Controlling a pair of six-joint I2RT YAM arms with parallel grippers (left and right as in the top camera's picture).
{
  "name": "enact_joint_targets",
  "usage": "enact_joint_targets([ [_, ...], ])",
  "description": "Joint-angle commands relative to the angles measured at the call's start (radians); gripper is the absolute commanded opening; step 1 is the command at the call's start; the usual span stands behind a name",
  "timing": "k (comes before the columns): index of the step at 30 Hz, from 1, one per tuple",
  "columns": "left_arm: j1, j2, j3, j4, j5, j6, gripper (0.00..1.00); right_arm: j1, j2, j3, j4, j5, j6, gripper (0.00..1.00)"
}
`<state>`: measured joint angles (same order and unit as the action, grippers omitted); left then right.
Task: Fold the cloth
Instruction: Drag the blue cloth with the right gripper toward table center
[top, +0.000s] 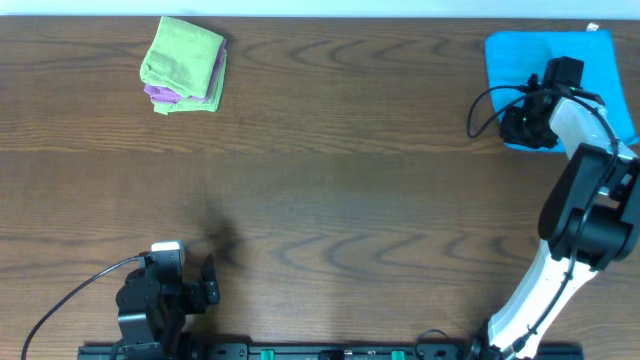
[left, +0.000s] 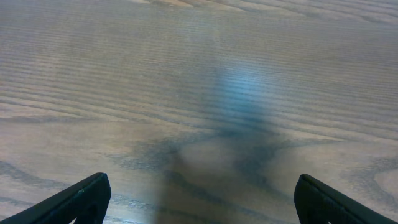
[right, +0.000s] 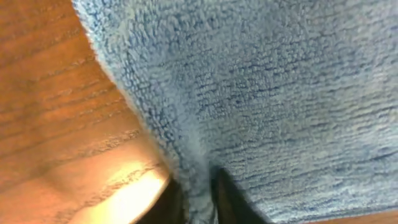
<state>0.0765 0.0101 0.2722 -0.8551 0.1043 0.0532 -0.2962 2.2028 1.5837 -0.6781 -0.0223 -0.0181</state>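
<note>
The wooden table (top: 350, 180) filled the whole overhead view. The right arm (top: 585, 215) reached from 5 o'clock up toward 2 o'clock. There lay the cloth (top: 520, 60), bright sky-blue, spread on the table at the 2 o'clock corner, with its right side reaching the edge of the picture.

The right gripper (top: 525, 120) was down on the near left part of the cloth. In the right wrist view its two dark fingers (right: 231, 200) were pressed close together, with a ridge of the blue terry pinched between them, and the cloth edge ran off toward 11 o'clock over bare wood.

The left arm (top: 150, 300) sat low at 7 o'clock. The left gripper (left: 199, 199) hung over bare wood with its fingers spread wide and nothing between them.

At 10 o'clock, well apart from both arms, a folded lime-green cloth (top: 185, 55) lay on top of a folded purple cloth (top: 160, 93), of which only a strip showed.

A small white tag (top: 593, 28) stuck out at the far right corner of the cloth.
</note>
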Motion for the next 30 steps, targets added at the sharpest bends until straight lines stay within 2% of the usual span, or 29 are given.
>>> enact_joint_targets([
  [1, -0.005, -0.006, -0.031, -0.038, -0.011, 0.014, 0.95, 0.015, 0.075, -0.028, -0.030, -0.062, 0.002, 0.01],
  [11, -0.005, -0.006, -0.031, -0.038, -0.011, 0.014, 0.95, 0.142, 0.075, -0.028, -0.103, -0.131, -0.006, 0.01],
  [21, -0.005, -0.006, -0.031, -0.038, -0.011, 0.014, 0.95, 0.409, 0.075, -0.028, -0.186, -0.233, -0.005, 0.01],
  [30, -0.005, -0.006, -0.031, -0.038, -0.011, 0.014, 0.95, 0.665, 0.075, -0.028, -0.192, -0.319, 0.021, 0.02],
])
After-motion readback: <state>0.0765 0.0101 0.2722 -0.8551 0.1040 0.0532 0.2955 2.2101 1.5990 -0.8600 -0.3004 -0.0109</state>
